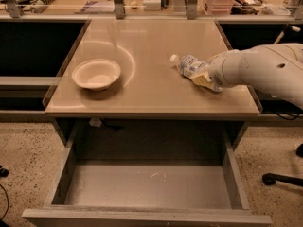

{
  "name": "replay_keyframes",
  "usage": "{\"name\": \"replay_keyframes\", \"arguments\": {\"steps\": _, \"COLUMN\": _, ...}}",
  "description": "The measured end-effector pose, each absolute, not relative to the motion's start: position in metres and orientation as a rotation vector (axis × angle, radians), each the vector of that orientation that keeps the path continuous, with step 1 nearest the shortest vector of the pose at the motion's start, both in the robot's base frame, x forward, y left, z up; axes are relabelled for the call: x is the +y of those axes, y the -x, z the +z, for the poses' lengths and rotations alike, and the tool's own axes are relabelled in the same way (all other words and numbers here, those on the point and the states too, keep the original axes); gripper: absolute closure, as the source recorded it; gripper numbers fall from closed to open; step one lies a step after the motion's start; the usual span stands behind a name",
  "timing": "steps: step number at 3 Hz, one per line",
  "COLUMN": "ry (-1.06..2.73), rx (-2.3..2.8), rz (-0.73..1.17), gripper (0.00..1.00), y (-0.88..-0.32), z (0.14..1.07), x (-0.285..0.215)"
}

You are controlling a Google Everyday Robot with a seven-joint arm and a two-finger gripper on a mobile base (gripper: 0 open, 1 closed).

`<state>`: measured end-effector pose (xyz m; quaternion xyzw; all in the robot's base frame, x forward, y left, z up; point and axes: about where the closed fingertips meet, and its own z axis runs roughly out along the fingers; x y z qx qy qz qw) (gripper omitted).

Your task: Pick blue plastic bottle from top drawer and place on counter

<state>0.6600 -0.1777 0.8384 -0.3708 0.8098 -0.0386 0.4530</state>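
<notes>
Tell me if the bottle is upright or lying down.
Lying down: the bottle rests on its side on the counter, cap pointing away from the pincer at its other end.

Arm (265, 70): off-white, thick, smooth rounded shell
Marking: small dark recess (281, 65) in shell
Gripper (202, 78): yellowish-tan, low over right side of counter (142, 46)

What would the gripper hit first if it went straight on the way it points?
The gripper, over the counter's right side and pointing left, would meet the blue plastic bottle first: it lies right at its tip. Beyond looks like bare counter; the bowl seems off that line, though depth is unclear.
</notes>
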Motion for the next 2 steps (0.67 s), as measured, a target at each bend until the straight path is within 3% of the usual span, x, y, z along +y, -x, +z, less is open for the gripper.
{"name": "replay_keyframes", "arguments": {"steps": 1, "ry": 0.916, "rx": 2.000, "rz": -0.095, "gripper": 0.00, "y": -0.6600, "z": 0.8384, "x": -0.1777}}
{"name": "replay_keyframes", "arguments": {"steps": 2, "ry": 0.916, "rx": 2.000, "rz": -0.095, "gripper": 0.00, "y": -0.6600, "z": 0.8384, "x": -0.1777}}
